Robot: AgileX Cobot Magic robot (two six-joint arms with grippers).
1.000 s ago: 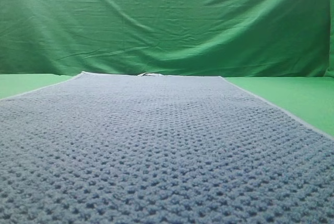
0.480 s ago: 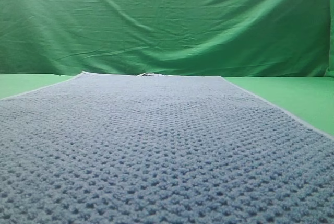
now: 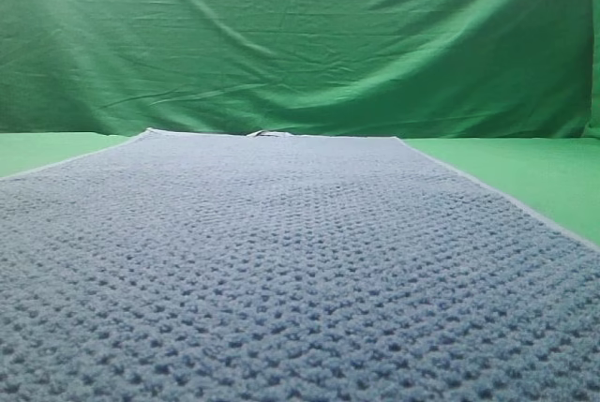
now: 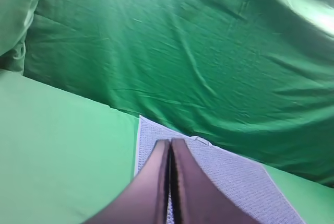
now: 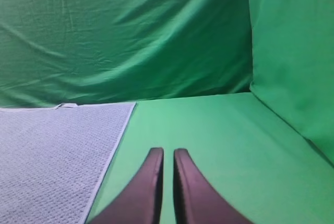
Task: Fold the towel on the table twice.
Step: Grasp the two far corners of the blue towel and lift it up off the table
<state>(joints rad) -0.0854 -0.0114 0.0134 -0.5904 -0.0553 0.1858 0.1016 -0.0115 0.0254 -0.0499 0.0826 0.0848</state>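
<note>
The blue-grey waffle-weave towel (image 3: 281,261) lies spread flat on the green table (image 3: 553,172), filling most of the exterior high view. No gripper shows in that view. In the left wrist view my left gripper (image 4: 170,143) is shut and empty, raised above the table near the towel (image 4: 229,179) and its far left corner. The right wrist view has my right gripper (image 5: 168,153) shut with only a thin slit between the fingers and nothing in it, over bare table (image 5: 209,130) just right of the towel (image 5: 52,151) and its pale hem.
A wrinkled green backdrop curtain (image 3: 300,37) hangs behind the table. A second green curtain panel (image 5: 297,51) stands at the right side. A small fold or tag (image 3: 270,133) shows at the towel's far edge.
</note>
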